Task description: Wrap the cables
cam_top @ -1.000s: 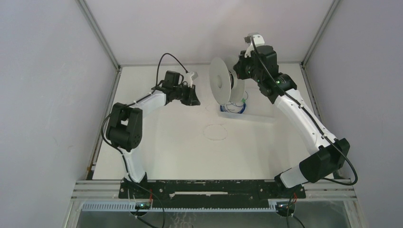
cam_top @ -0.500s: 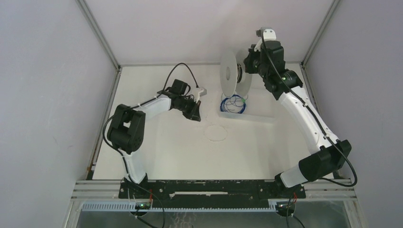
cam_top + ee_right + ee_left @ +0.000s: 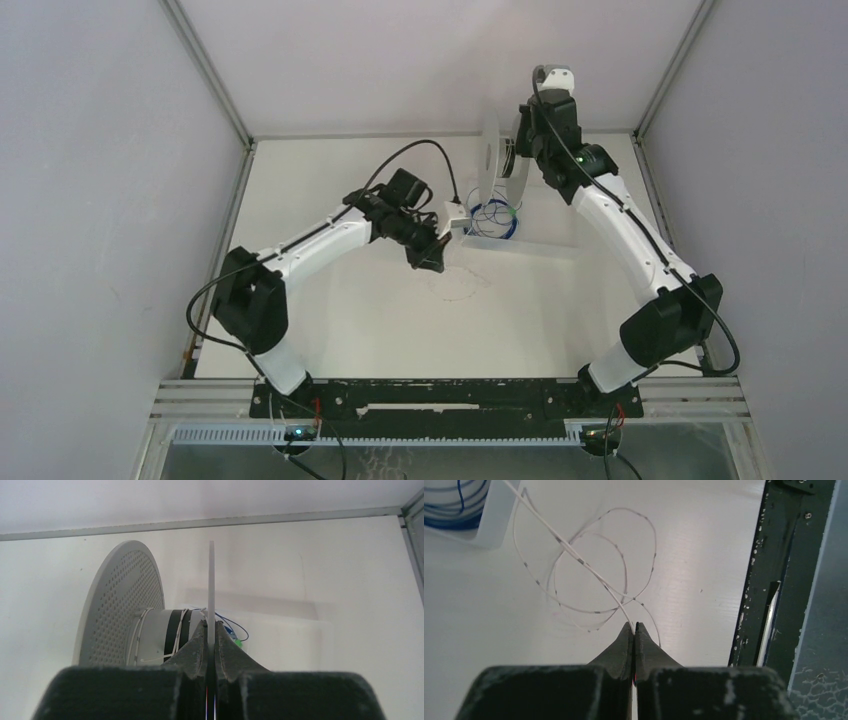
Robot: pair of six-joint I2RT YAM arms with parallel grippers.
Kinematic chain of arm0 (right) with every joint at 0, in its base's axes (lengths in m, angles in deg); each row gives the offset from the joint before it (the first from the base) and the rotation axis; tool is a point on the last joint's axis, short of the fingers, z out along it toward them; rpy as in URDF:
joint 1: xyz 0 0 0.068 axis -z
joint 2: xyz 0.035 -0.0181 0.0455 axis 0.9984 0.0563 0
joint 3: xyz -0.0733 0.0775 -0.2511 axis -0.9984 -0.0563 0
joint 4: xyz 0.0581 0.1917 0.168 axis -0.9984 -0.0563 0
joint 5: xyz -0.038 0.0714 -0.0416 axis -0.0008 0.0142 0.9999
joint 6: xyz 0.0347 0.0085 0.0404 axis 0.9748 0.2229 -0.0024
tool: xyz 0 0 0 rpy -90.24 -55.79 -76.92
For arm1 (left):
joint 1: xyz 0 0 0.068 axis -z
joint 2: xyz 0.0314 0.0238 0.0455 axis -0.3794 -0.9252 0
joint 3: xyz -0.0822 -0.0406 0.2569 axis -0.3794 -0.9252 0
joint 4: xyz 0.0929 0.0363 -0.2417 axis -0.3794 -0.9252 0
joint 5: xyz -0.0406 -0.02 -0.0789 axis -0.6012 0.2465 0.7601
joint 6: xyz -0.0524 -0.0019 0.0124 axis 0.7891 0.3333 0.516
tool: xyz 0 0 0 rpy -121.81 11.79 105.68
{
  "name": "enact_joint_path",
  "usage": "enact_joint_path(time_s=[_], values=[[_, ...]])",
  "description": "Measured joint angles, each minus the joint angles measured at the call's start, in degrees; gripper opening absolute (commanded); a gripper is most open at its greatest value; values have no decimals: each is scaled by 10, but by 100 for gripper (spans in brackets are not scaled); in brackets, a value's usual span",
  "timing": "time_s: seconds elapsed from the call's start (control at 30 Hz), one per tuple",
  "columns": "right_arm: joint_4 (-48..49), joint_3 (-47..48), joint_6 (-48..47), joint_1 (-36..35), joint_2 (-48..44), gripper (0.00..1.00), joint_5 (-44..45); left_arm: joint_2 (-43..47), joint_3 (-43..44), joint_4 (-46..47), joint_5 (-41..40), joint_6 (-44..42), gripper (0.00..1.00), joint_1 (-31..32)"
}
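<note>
— Left jaws?
— Closed, pinching the cables point(image 3: 580, 561); loose loops lie on the tabletop point(image 3: 704, 580), centre frame.
— Right jaws?
— Clamped on the thin flange edge of the spool point(image 3: 125, 595), upper centre.

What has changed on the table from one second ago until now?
The left gripper moved right and nearer, already closed on the cable, whose flat loop is now pulled out of shape. The right gripper turned the spool almost edge-on to the top camera and stayed clamped on its flange.
</note>
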Motion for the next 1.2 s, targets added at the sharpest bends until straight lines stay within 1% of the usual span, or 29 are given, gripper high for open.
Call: enact_joint_path(time_s=[0.07,0.2,0.4,0.53,0.73,0.93,1.2], values=[[2,0,-3,-5,6,0,18,0,34,-25,-9,-9,1,23],[26,-14,-14,-18,8,0,46,0,108,-60,-16,-18,0,48],[65,-64,-42,-39,8,0,70,-1,223,-91,-38,-21,0,48],[81,-94,-61,-54,8,0,73,-3,270,-103,-66,-22,0,44],[117,-129,-90,-80,8,0,70,-26,337,-112,-97,-21,0,26],[131,-145,-102,-91,7,0,42,-71,402,-126,-123,-21,0,-18],[148,-163,-112,-92,3,0,1,-109,428,-130,-138,-20,0,-56]])
